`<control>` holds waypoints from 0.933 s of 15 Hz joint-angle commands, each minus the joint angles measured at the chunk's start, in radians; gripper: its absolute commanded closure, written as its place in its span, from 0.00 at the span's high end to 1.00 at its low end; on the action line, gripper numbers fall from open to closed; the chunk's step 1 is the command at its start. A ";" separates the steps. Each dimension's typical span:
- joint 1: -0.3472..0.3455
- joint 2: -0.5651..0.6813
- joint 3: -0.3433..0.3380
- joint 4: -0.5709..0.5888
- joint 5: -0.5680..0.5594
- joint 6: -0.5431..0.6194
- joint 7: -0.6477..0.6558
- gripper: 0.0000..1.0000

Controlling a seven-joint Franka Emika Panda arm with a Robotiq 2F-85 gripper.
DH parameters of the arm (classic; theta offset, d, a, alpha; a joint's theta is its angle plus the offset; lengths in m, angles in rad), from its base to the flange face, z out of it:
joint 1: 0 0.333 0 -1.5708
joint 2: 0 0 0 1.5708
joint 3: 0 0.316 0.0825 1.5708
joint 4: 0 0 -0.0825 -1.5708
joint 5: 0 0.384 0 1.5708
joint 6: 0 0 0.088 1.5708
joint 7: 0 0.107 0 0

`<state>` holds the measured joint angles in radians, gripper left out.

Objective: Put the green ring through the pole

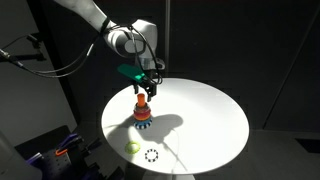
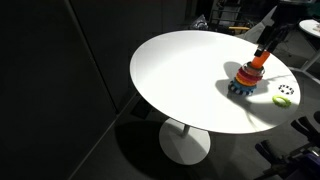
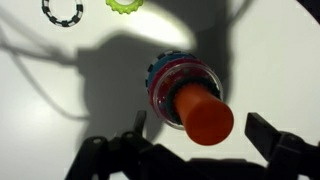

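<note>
A round white table point(image 1: 215, 115) stood mostly bare around the pole point(image 1: 143, 112). Your gripper point(image 1: 146, 90) hung over it, fingers point(image 3: 275, 140) spread wide either side, grasping nothing. The blue ring point(image 3: 154, 70) seemed to sit around the pole's foot. A yellow-green ring point(image 1: 133, 147) and black toothed ring point(image 1: 151, 154) lay near the table's edge.

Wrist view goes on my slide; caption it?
Open gripper above the orange-red pole on a white table; black toothed ring and yellow-green ring lie beyond.
</note>
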<state>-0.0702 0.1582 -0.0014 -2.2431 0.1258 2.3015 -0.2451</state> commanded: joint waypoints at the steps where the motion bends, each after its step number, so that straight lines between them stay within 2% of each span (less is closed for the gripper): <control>1: 0.001 -0.025 -0.008 0.035 -0.008 -0.101 0.006 1.00; 10: 0.036 -0.107 -0.010 0.107 -0.183 -0.255 0.185 1.00; 14: 0.044 -0.164 -0.006 0.101 -0.187 -0.263 0.208 1.00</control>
<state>-0.0366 0.0413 -0.0042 -2.1417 -0.0410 2.0643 -0.0719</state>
